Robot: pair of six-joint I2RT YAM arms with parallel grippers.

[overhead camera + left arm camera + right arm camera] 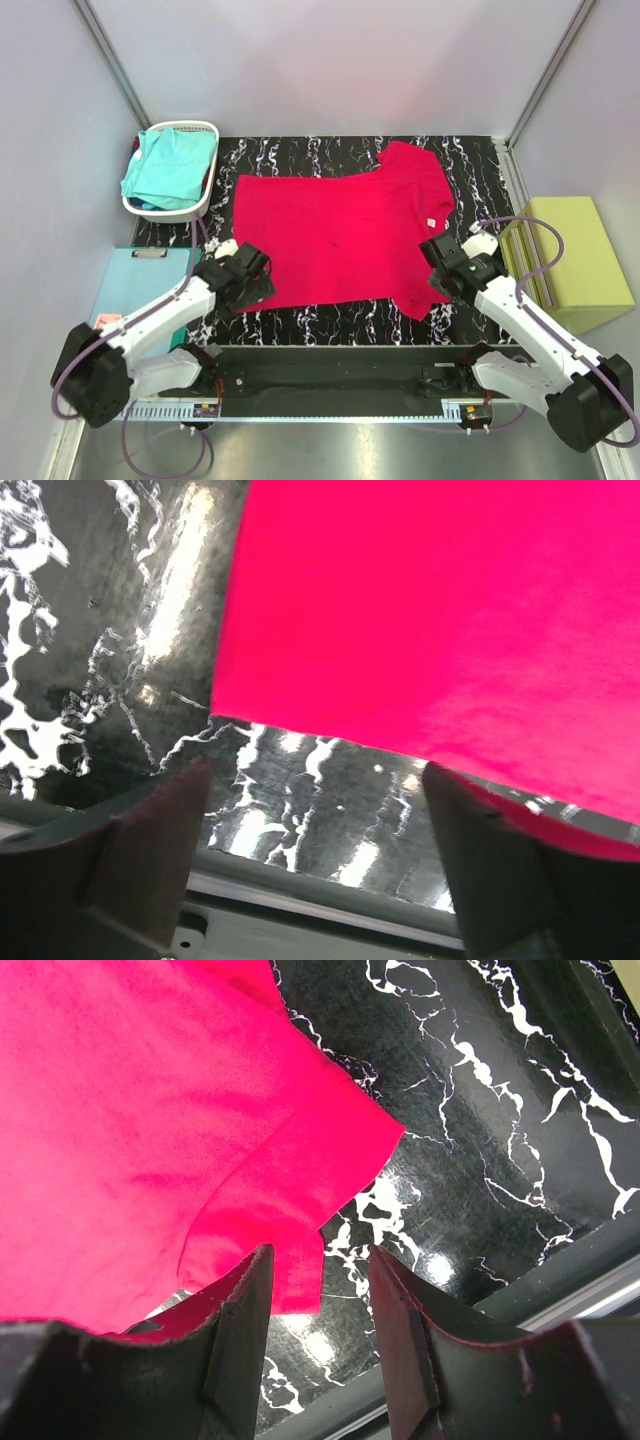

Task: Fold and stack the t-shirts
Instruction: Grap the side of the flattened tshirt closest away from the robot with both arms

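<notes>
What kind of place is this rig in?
Probably a lab test cell for laundry folding: bare white walls box in a marbled table, a red shirt lies spread on it, a basket holds a turquoise shirt.

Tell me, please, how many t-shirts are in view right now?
2: the crimson t-shirt lies spread on the black marbled table; the turquoise t-shirt is bunched in the white basket. Others may be hidden underneath it.
</notes>
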